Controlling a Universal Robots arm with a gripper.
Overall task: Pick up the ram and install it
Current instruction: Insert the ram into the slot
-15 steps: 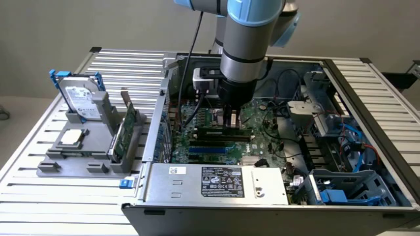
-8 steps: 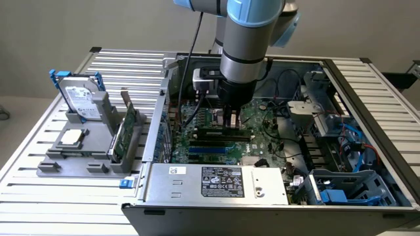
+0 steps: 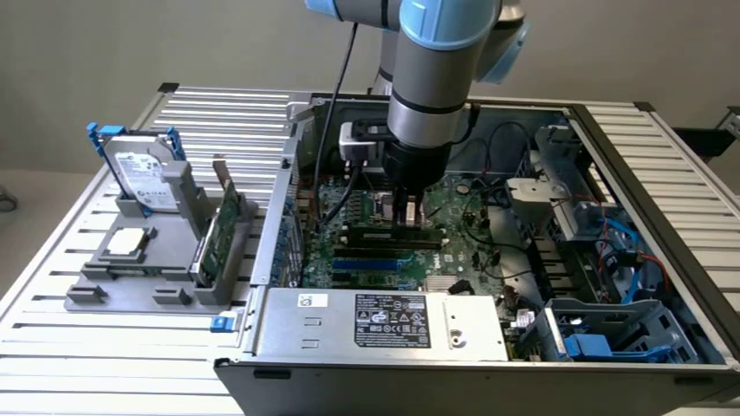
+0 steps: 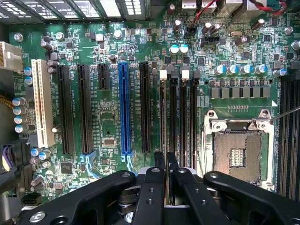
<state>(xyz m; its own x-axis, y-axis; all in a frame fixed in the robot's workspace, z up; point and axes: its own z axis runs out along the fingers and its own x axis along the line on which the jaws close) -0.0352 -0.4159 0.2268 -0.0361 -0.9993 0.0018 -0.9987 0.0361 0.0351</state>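
The ram (image 3: 391, 232) is a long, narrow green stick standing on edge at the black memory slots (image 4: 183, 112) on the motherboard, inside the open computer case. In the wrist view I see the ram (image 4: 164, 122) edge-on as a thin line along the outermost slot, the one nearest the long black card slots. My gripper (image 3: 406, 221) points straight down over it from the arm above. The black fingers (image 4: 159, 164) of the gripper (image 4: 166, 161) are shut on the ram's top edge. I cannot tell whether the ram sits fully in the slot.
An empty silver processor socket (image 4: 241, 150) lies beside the memory slots, and a blue card slot (image 4: 124, 108) on their other side. Cables and drive bays (image 3: 601, 251) fill the case at the exterior view's right. Outside, a grey holder (image 3: 151, 290) carries a hard drive (image 3: 145, 178), an expansion card (image 3: 220, 234) and a processor chip (image 3: 127, 243).
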